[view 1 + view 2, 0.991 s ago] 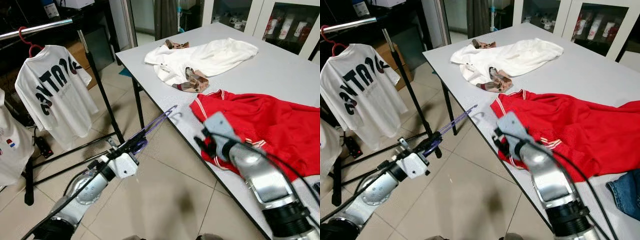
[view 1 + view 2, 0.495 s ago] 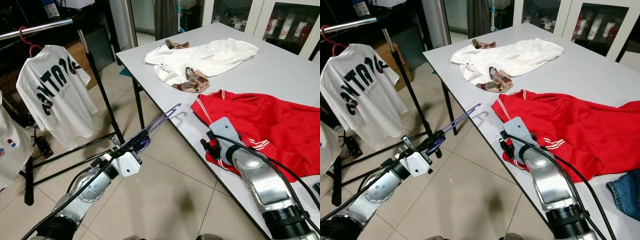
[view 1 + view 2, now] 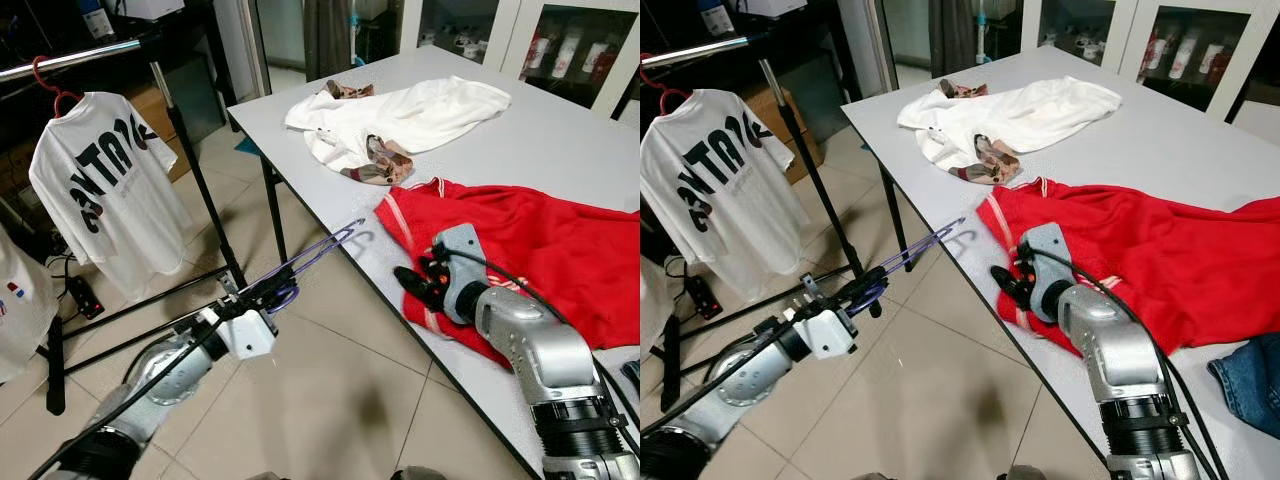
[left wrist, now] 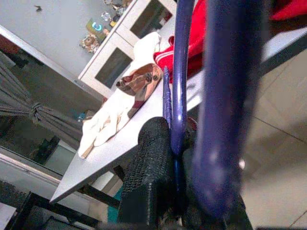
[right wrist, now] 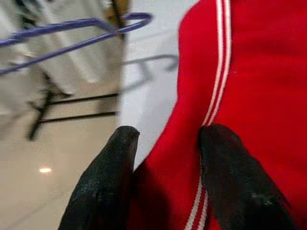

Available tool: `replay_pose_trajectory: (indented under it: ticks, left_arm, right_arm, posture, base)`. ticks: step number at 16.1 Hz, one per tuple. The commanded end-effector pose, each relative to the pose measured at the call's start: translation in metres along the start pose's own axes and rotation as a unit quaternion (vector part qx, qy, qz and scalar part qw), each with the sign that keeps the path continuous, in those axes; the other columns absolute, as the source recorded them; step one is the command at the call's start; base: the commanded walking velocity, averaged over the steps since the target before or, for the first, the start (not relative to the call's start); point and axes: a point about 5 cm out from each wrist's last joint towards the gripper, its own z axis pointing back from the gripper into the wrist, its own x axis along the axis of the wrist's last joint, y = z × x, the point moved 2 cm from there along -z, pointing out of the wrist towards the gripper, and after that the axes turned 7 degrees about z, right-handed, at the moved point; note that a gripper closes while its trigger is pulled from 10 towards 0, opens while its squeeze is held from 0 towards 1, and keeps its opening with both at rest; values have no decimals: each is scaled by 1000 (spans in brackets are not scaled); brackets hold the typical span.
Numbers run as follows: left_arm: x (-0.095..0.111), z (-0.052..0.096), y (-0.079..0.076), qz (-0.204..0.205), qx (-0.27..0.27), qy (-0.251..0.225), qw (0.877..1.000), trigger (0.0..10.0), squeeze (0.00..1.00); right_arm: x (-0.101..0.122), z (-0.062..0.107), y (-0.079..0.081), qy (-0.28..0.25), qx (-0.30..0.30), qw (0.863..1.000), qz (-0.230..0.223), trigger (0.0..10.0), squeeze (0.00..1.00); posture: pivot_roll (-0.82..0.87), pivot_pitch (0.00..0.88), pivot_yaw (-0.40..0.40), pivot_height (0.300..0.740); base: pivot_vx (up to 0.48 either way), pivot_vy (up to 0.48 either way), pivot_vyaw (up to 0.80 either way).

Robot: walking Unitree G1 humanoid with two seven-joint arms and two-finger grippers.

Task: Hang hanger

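Silver arms, black cables, black textured gripper fingers point(image 5: 104, 187).

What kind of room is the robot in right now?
Probably a laundry-sorting or clothes-handling room: a metal garment rack holds a white printed T-shirt, a grey table carries a red striped garment and a white garment, and the left gripper holds a purple wire hanger.

Open tiled floor point(image 3: 330, 390) lies between the clothes rack point(image 3: 195, 165) at ten o'clock and the counter point(image 3: 560, 130) edge running from twelve to four o'clock, and the purple hanger point(image 3: 315, 250) clamped in the left end effector point(image 3: 268, 293) reaches across that gap to the counter's edge. On the rack's rail point(image 3: 70, 58) the printed white T-shirt point(image 3: 100, 180) takes up the near stretch. The right end effector point(image 3: 1012, 287) sits with fingers spread over the red garment point(image 3: 540, 250), which covers the counter at two o'clock nearer than the white garment point(image 3: 400, 115).
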Motion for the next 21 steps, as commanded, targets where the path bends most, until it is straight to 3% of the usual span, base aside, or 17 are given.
replay_pose_trajectory:
  ticks: [1, 5, 7, 9, 11, 12, 14, 15, 18, 21]
  left_arm:
    - [2, 3, 3, -9, -7, -6, 1000, 10000, 0]
    - [5, 3, 1, -12, -14, -11, 1000, 10000, 0]
    - [5, 3, -1, -12, -18, -13, 1000, 10000, 0]
    - [6, 3, -2, -16, -18, -15, 1000, 10000, 0]
    - [7, 2, -2, -15, -17, -15, 1000, 10000, 0]
    - [7, 2, -2, -15, -16, -15, 1000, 10000, 0]
    - [7, 3, -2, -15, -14, -16, 1000, 10000, 0]
    - [6, 5, -1, -14, -10, -14, 1000, 10000, 0]
    - [5, 7, 0, -13, -5, -11, 1000, 10000, 0]
    - [5, 7, -2, -9, -3, -11, 1000, 10000, 0]
  right_arm:
    - [12, -1, 14, -29, 60, 997, -28, 0, 0]
    - [12, -2, 20, -45, 94, 993, -57, 0, 0]
    - [4, -1, 17, -16, 72, 997, 29, 0, 0]
    - [2, -1, 14, -3, 55, 995, 78, 0, 0]
    - [8, -1, 0, 4, -5, 993, 115, 0, 0]
    - [12, 0, -3, -2, -17, 993, 119, 10000, 0]
    - [24, 9, -9, -24, -42, 988, 147, 10000, 0]
    - [30, 19, -4, -44, -39, 984, 166, 10000, 1000]
    - [29, 29, 4, -47, -32, 983, 173, 10000, 1000]
    - [20, 39, 28, -37, 30, 983, 178, 10000, 1000]
  posture:
    - [-107, 0, 98, 736]
    - [-105, 0, 96, 736]
    - [-108, 0, 98, 736]
    - [-109, 0, 96, 736]
    - [-111, 0, 94, 736]
    - [-112, 0, 94, 736]
    - [-112, 0, 92, 736]
    - [-114, 0, 92, 736]
    - [-118, 0, 92, 736]
    - [-128, 0, 94, 736]
  base:
    - [0, 0, 0]
    - [0, 0, 0]
    - [0, 0, 0]
    - [0, 0, 0]
    - [0, 0, 0]
    - [0, 0, 0]
    - [0, 0, 0]
    - [0, 0, 0]
    - [0, 0, 0]
    - [0, 0, 0]
